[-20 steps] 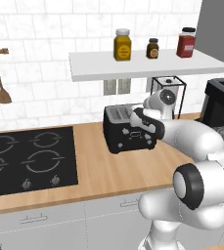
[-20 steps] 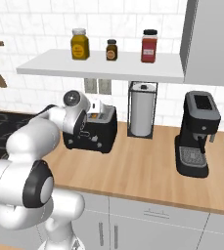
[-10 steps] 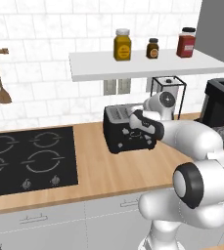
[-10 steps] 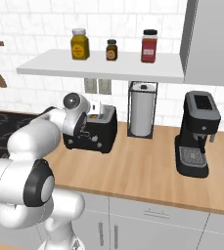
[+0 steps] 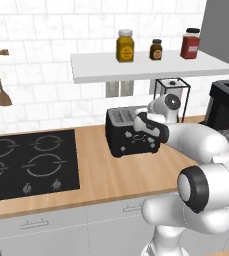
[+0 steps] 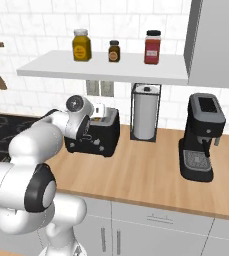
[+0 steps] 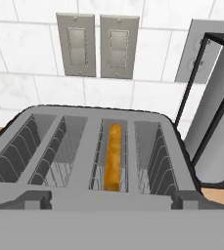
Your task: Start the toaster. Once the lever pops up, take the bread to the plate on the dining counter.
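The main risk, as I judged it, was going for the bread [image 7: 114, 157] too early or off line: it sat deep in its slot with only the top crust edge showing, so fingers coming down a little to either side would strike the silver-grey slot rims or wire guides rather than straddle the slice, and a grab before the lever rose would find little to hold. A weak pinch on a thin slice could also let it slip on the long carry to the plate on the dining counter. The gripper [image 5: 139, 123] hung at the front upper edge of the toaster [image 5: 127, 131], its two dark fingertips [image 7: 33, 199] set wide apart and holding nothing. Just ahead of and below the fingertips lay the toaster top, silver-grey and boxy with rounded corners, with four slots across it; the bread stood on edge in the third slot from the left of the hand view, a narrow golden-brown strip, roughly centred between the fingertips. Beyond it stood the tiled wall, and a paper towel holder [image 7: 216, 112] off to one side
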{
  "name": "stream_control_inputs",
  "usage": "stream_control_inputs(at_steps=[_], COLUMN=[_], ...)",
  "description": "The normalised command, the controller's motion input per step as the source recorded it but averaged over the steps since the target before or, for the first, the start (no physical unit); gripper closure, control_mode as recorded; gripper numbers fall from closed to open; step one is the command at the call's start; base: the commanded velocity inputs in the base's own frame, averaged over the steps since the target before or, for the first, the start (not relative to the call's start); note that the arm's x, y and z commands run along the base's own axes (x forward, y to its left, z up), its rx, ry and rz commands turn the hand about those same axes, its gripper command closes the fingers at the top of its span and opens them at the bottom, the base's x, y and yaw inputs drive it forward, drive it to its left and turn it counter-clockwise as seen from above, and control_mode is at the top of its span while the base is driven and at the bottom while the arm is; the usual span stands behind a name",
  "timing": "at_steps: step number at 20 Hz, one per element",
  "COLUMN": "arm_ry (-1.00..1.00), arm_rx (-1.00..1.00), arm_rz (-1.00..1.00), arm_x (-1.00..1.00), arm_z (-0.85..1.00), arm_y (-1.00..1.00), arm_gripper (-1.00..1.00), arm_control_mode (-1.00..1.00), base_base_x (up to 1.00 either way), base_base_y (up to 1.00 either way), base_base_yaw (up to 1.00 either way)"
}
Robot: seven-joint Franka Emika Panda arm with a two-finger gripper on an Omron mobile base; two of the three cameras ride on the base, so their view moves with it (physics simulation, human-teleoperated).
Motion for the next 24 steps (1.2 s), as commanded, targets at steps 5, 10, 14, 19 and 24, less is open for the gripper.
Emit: stream_control_inputs(at_steps=[5, 10, 14, 19, 24], arm_ry=[0.00, 0.00, 0.01, 0.05, 0.07], arm_rx=[0.00, 0.00, 0.00, 0.00, 0.00], arm_rz=[0.00, 0.00, 0.00, 0.00, 0.00], arm_x=[0.04, 0.06, 0.07, 0.07, 0.02], arm_z=[0.00, 0.00, 0.00, 0.02, 0.04], arm_y=[0.00, 0.00, 0.00, 0.00, 0.00], arm_gripper=[-1.00, -1.00, -1.00, -1.00, -1.00], arm_control_mode=[-1.00, -1.00, -1.00, -1.00, -1.00], base_base_x=[0.00, 0.00, 0.00, 0.00, 0.00], base_base_y=[0.00, 0.00, 0.00, 0.00, 0.00], base_base_yaw=[0.00, 0.00, 0.00, 0.00, 0.00])
